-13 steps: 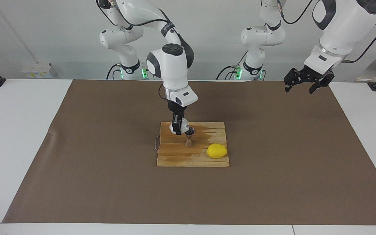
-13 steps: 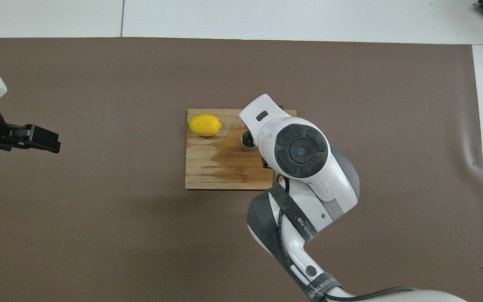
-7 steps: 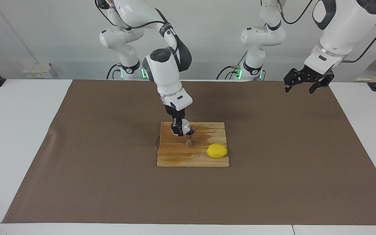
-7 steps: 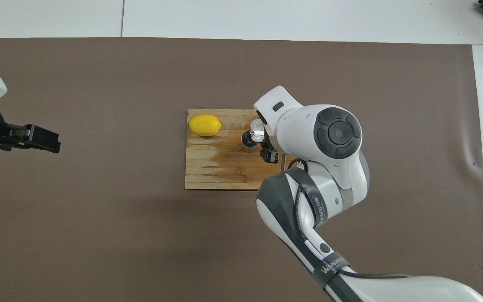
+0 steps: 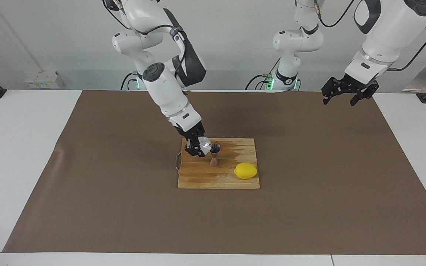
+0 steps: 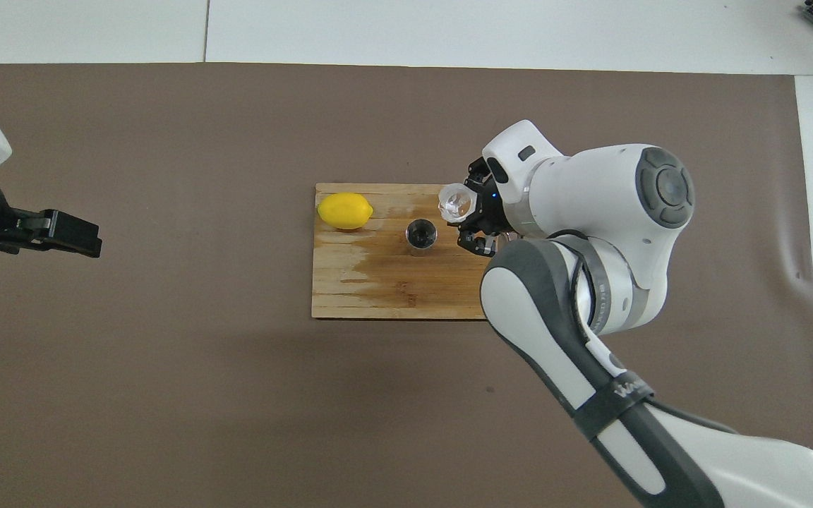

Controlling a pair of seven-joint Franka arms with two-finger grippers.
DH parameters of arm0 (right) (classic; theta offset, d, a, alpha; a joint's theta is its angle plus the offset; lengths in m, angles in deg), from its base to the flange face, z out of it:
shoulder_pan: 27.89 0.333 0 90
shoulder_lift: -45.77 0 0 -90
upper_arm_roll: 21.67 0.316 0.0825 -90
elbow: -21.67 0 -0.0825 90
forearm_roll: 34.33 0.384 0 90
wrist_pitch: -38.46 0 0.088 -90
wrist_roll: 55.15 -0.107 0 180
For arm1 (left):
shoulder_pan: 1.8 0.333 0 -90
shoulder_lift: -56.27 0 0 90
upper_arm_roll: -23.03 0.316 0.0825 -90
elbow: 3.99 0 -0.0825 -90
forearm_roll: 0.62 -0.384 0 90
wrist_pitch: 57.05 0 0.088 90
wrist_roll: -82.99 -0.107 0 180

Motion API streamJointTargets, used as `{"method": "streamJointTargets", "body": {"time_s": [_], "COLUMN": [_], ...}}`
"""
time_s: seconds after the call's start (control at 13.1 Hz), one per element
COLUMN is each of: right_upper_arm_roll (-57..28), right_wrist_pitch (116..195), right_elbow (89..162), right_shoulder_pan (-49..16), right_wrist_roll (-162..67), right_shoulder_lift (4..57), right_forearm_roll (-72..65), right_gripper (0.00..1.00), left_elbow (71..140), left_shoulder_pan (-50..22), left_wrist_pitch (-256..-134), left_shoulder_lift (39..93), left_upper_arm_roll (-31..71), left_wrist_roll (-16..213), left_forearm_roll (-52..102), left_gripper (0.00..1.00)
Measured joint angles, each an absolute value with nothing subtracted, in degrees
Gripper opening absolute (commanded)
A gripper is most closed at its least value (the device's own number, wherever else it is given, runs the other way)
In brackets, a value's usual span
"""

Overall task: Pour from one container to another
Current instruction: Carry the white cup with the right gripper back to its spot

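Because the faceted glass tumbler (image 5: 204, 142) looks light, rigid, slick and breakable, the right pincer (image 5: 198, 146), clamped shut around its walls, holds it tilted beside the steel jigger (image 5: 214, 155) on the cutting board (image 5: 198, 177), while the left pincer (image 5: 346, 95) waits open.

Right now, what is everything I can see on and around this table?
Cutting board: one, wooden, mid-table on the mat.
Jigger: one, steel, upright on the board.
Lemon: one, yellow, on the board, toward the left arm's end.
Glass tumbler: one, clear, tilted beside the jigger's rim, in the right gripper.
Mat: one, brown, covering the table.
Table: one, white.
Right gripper: one, black, over the board, shut on the glass tumbler.
Left gripper: one, black, jaws open, waiting over the mat's edge.
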State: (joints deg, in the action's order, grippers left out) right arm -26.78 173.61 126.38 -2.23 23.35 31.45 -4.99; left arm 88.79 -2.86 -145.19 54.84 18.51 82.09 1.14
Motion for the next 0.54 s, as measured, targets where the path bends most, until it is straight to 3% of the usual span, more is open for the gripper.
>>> {"method": "streamJointTargets", "body": {"time_s": [0.54], "right_upper_arm_roll": [-27.0], "right_wrist_pitch": [167.9], "right_elbow": [131.9], "right_shoulder_pan": [-15.3], "right_wrist_roll": [50.0], "right_shoulder_lift": [32.0], "right_forearm_roll": [13.9], "right_gripper": [0.06], "left_elbow": [88.8], "left_shoulder_pan": [-2.9], "left_wrist_pitch": [-145.2], "left_shoulder_lift": [54.8], "left_upper_arm_roll": [18.5], "left_wrist_roll": [82.1], "left_forearm_roll": [1.1], "left_gripper": [1.0]}}
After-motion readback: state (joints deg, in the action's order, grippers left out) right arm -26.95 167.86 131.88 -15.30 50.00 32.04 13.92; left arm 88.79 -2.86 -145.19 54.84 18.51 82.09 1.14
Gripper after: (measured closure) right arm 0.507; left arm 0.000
